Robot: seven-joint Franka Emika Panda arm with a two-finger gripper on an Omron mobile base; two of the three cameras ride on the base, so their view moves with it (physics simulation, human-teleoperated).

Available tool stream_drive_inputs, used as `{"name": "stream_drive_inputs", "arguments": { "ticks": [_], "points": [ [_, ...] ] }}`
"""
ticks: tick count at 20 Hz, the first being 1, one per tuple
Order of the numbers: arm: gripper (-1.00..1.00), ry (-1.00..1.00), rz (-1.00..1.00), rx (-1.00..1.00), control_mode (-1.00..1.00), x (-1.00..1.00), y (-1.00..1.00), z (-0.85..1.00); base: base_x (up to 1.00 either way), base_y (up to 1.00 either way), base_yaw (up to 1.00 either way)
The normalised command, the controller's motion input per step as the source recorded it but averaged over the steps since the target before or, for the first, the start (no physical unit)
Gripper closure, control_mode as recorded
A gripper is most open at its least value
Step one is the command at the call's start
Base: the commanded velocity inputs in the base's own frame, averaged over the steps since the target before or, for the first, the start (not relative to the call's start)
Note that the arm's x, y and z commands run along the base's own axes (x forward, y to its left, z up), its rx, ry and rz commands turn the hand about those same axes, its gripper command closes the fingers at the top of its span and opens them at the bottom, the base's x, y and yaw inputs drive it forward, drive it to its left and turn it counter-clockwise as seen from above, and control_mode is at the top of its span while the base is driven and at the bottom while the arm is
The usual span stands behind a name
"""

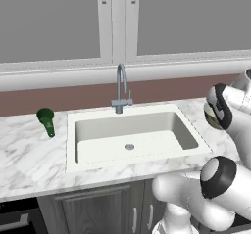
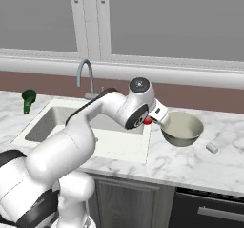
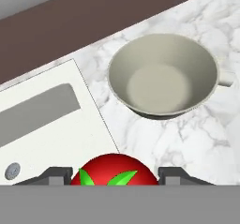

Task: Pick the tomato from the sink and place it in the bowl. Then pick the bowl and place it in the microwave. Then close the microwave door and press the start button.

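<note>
Carrying the tomato point(image 3: 114, 170) clamped between its fingers point(image 3: 55, 175), the arm hangs short of the empty bowl point(image 3: 164, 75); placing, microwave steps remain.

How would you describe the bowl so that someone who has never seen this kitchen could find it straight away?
Start at the sink with its curved faucet, set in the white marble counter. Just past the basin's right edge, the bowl sits on the marble. It is wide, round, cream inside and empty, far larger than the small green cup on the sink's other side.
</note>
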Motion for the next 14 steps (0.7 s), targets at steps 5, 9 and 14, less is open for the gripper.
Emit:
{"name": "stream_drive_inputs", "arguments": {
  "ticks": [5, 9, 14],
  "points": [
    [1.00, 0.02, 0.00, 0.00, -1.00, 0.09, -0.81, -0.03, 0.00, 0.00, 0.00],
    [1.00, 0.03, 0.00, 0.00, -1.00, 0.31, -0.54, -0.31, 0.00, 0.00, 0.00],
    [1.00, 0.02, 0.03, -0.02, -1.00, 0.43, -0.18, -0.51, 0.00, 0.00, 0.00]
  ]
}}
